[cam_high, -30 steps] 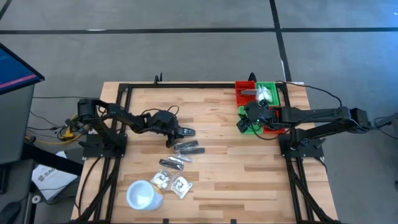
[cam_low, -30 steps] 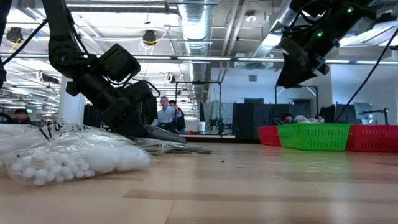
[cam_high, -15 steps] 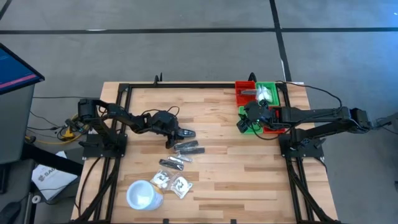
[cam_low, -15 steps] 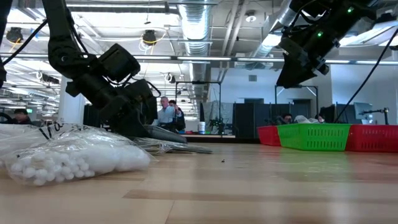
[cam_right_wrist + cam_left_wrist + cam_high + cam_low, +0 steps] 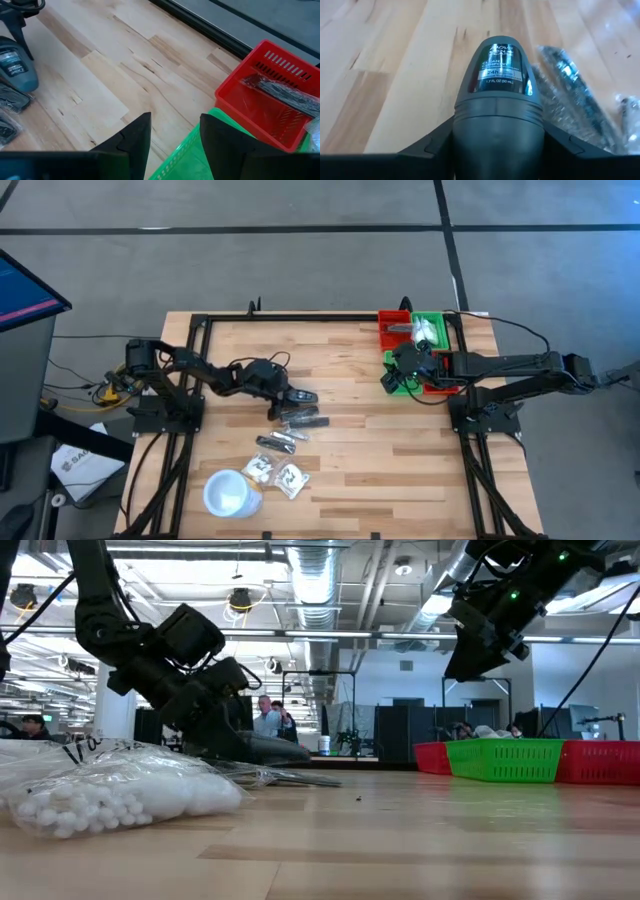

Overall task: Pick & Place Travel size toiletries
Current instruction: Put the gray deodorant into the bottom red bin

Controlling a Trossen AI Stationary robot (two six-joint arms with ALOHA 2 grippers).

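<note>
The left gripper (image 5: pixel 297 396) has risen a little beside the pile; its fingers now pinch a grey deodorant (image 5: pixel 498 95), so the lift has begun. The right gripper (image 5: pixel 172 135) waits over the baskets (image 5: pixel 436 332), fingers spread, nothing between.

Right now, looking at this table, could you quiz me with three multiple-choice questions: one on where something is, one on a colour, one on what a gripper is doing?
1. Where is the white cup?
A. near the table's front left corner
B. inside the green basket
C. under the right arm

2. What colour is the basket holding a dark wrapped item?
A. blue
B. red
C. yellow

3. What is the left gripper doing?
A. hanging empty
B. gripping the cup
C. holding a grey deodorant

Answers: 1 A, the high view shows it there; 2 B, the right wrist view shows it; 3 C, the left wrist view shows the fingers flanking it.
</note>
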